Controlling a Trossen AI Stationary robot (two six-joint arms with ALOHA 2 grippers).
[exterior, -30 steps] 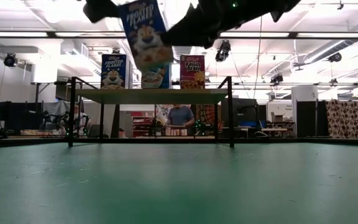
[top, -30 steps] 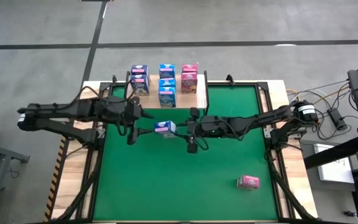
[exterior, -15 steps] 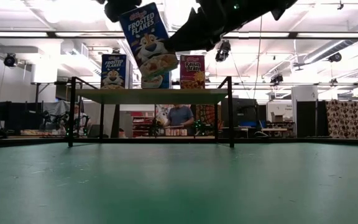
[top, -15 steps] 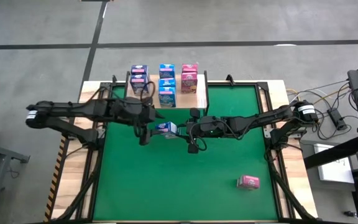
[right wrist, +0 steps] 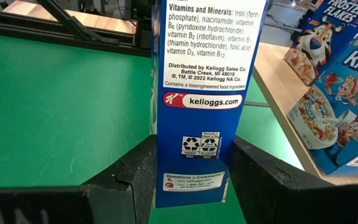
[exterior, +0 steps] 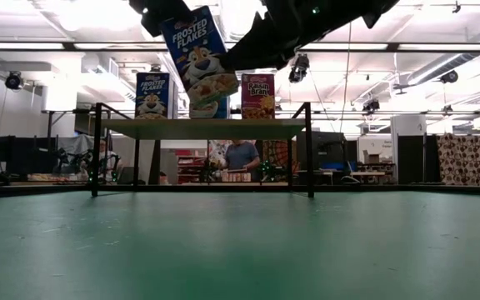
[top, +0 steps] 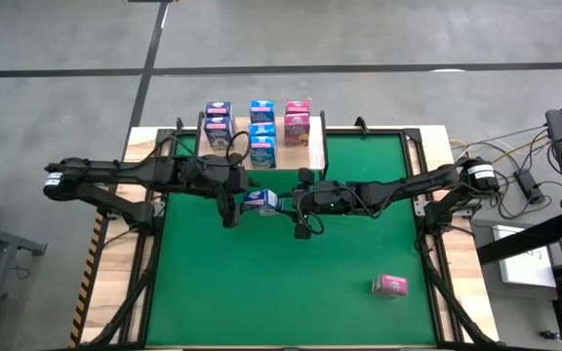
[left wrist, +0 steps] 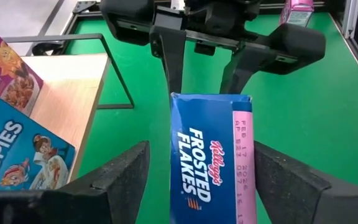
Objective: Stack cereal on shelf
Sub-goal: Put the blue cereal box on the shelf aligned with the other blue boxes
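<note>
A blue Frosted Flakes box (top: 259, 201) hangs in the air above the green mat (top: 291, 283), just in front of the shelf (top: 312, 146), between the two arms. The right gripper (top: 291, 203) holds it: in the right wrist view the box's narrow side panel sits between the two dark fingers (right wrist: 135, 177), and both of them press on it near its lower end. In the low view the box is tilted, with its top leaning to the left.

The left gripper (top: 232, 202) is at the other end of the same box. In the left wrist view the box lies between its two fingers (left wrist: 120, 177), but there is a gap only on the left side, so these jaws stand wide and do not grip the cardboard. The box is close against the finger on the right of that view.

On the shelf, at the far side of the table, other cereal boxes stand in three rows: white-purple ones (top: 219, 124) on the left, blue ones (top: 261, 134) in the middle and pink ones (top: 298, 122) on the right. The low view shows them upright on the wooden board.

One pink box (top: 390, 285) lies flat on the mat, near the front right corner, well apart from both grippers.
</note>
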